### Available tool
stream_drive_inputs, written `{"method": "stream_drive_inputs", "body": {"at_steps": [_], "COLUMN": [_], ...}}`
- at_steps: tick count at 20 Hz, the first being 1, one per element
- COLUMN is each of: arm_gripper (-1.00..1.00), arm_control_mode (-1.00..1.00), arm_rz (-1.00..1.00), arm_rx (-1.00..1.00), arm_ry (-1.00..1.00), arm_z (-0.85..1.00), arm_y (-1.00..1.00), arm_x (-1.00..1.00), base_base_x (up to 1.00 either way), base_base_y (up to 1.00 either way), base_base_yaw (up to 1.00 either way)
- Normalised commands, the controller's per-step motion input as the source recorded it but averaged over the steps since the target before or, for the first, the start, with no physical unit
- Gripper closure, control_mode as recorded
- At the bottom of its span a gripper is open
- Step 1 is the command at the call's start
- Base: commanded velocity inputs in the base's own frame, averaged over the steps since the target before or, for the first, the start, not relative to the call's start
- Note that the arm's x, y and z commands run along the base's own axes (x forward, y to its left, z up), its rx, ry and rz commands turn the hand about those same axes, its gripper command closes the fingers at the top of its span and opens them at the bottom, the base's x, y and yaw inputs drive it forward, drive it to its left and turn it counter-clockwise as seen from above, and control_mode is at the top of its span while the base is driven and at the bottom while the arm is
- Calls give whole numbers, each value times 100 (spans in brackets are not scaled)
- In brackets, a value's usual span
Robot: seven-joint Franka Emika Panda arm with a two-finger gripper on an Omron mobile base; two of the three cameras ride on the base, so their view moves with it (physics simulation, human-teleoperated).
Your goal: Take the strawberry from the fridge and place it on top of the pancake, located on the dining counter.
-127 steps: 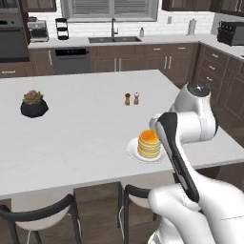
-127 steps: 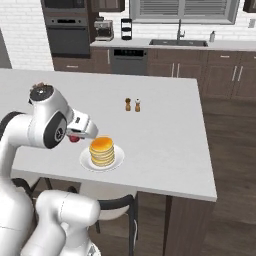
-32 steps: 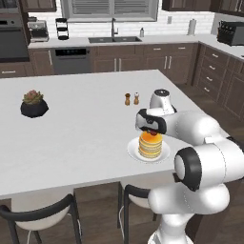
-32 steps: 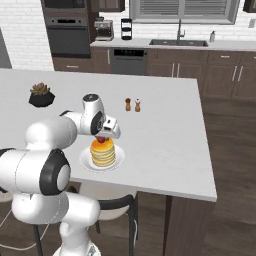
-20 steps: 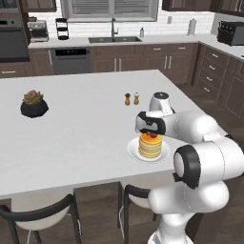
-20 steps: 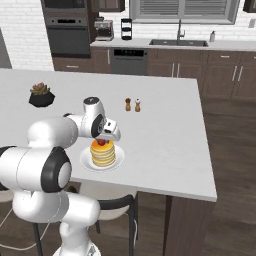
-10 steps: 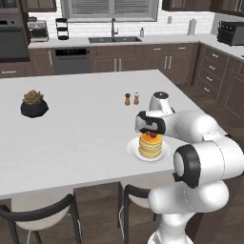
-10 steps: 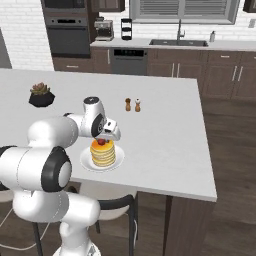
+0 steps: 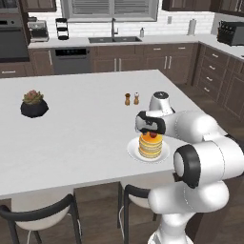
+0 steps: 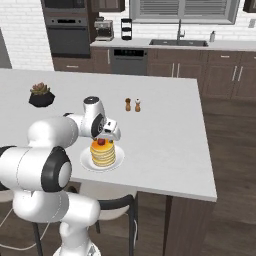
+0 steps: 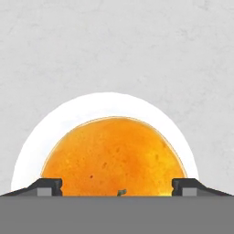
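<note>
The strawberry (image 9: 152, 135) (image 10: 101, 142), small and red, rests on top of the pancake (image 9: 150, 147) (image 10: 103, 154) (image 11: 114, 155), a golden stack on a white plate (image 9: 133, 150) (image 10: 86, 160) (image 11: 41, 132). The plate stands near the front edge of the white dining counter (image 9: 71, 138) (image 10: 165, 150) (image 11: 114, 45). My gripper (image 9: 151, 129) (image 10: 104, 135) (image 11: 118, 186) hangs just above the stack, open, its fingertips (image 11: 50, 185) wide apart on either side of the fruit. In the hand view only a bit of green stem shows at the bottom edge. The fridge is out of view.
Salt and pepper shakers (image 9: 131, 98) (image 10: 132, 105) stand behind the plate. A dark potted plant (image 9: 34, 104) (image 10: 41, 95) sits far to the left. Stools (image 9: 43, 214) (image 10: 115, 205) are tucked under the counter's near edge.
The jaws have spread apart and let go of the strawberry, which now lies on the pancake. The arm has moved over to the plate.
</note>
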Motion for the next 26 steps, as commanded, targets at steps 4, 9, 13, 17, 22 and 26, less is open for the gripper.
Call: {"method": "stream_drive_inputs", "body": {"at_steps": [4, 9, 13, 17, 22, 26], "arm_gripper": [-100, -100, -100, -100, -100, -100], "arm_control_mode": [-100, -100, -100, -100, -100, -100], "arm_rz": [0, 0, 0, 0, -4, -3], "arm_rx": [0, -3, -8, 0, 0, -2], "arm_ry": [0, -7, -21, -22, -14, -3], "arm_z": [4, 51, 96, 81, 45, 23], "arm_y": [0, 7, 23, 25, 45, 72], "arm_x": [0, 0, -34, -97, -100, -100], "base_base_x": [0, 0, 0, 0, 0, 0], "base_base_y": [0, 0, 0, 0, 0, 0], "base_base_yaw": [0, 0, 0, 0, 0, 0]}}
